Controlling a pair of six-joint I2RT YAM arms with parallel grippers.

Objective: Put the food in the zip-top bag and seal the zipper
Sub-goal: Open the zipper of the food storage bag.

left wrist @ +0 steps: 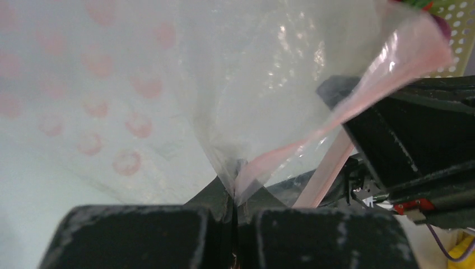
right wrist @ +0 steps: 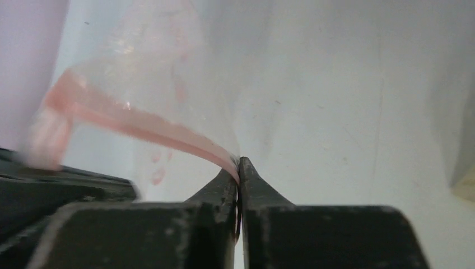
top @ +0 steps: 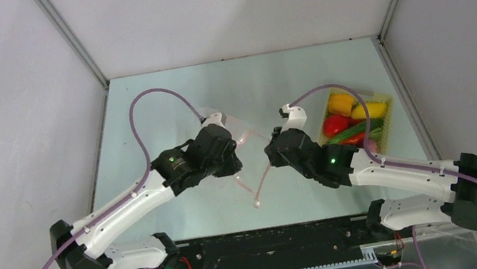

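Observation:
The clear zip-top bag (top: 251, 148) with pink dots hangs lifted between my two grippers over the middle of the table. My left gripper (top: 237, 155) is shut on the bag's mouth edge, and film and pink zipper (left wrist: 291, 148) bunch at its fingertips (left wrist: 235, 188). My right gripper (top: 269, 151) is shut on the zipper strip (right wrist: 140, 123), which curves away left from its tips (right wrist: 239, 168). The food (top: 353, 120), yellow and red peppers and a long green vegetable, lies in the basket at the right. No food shows inside the bag (left wrist: 168, 84).
The pale-yellow perforated basket (top: 388, 127) stands at the table's right side, close behind my right arm. Grey walls enclose the table on three sides. The right arm's black body (left wrist: 414, 140) fills the right of the left wrist view.

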